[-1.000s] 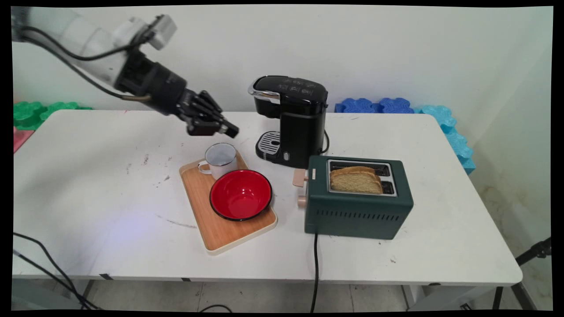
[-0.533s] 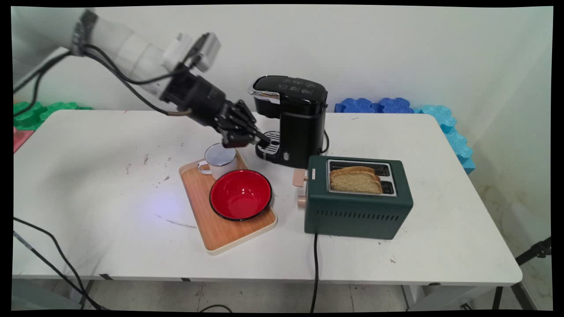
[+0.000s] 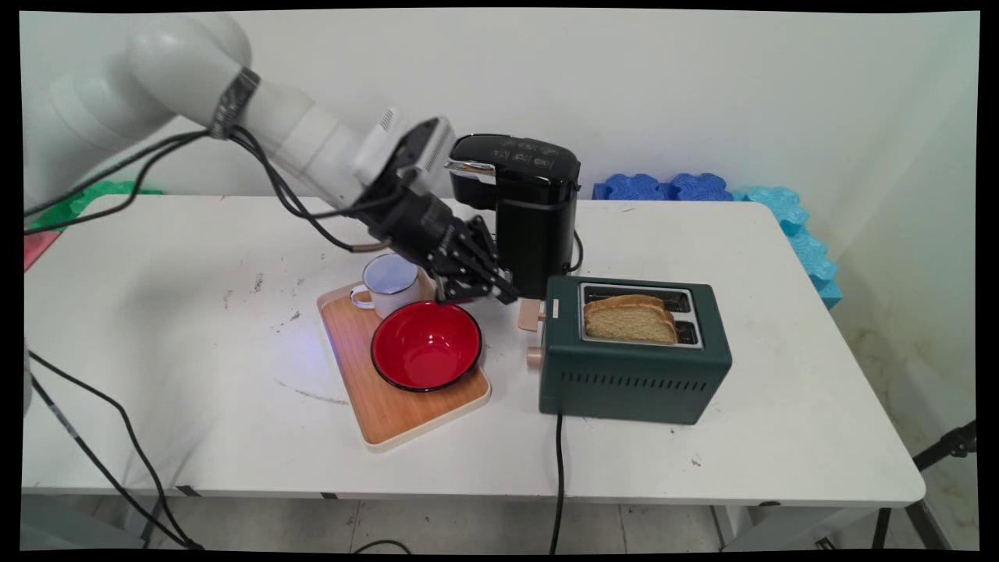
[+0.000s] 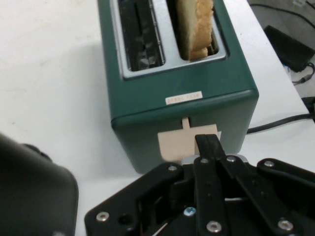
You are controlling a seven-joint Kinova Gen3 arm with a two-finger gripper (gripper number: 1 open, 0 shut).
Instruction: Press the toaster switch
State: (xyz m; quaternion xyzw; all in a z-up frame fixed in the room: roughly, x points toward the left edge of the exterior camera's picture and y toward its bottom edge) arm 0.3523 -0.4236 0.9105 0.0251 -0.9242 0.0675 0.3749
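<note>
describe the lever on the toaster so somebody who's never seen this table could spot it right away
Find the dark green toaster right of the wooden tray. On its end facing the tray sits the lever, a flat beige tab, right by the claw. The round beige knob sits below it.

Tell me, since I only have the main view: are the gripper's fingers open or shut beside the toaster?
Observer: Shut. In the hand view the gripper has its fingers pressed together.
Operator: Where do they point?
Observer: At the beige lever on the green toaster. The tip overlaps it, but I cannot tell if they touch.
Operator: And the slots?
Observer: The bread stands in one slot; the other slot holds none.
</note>
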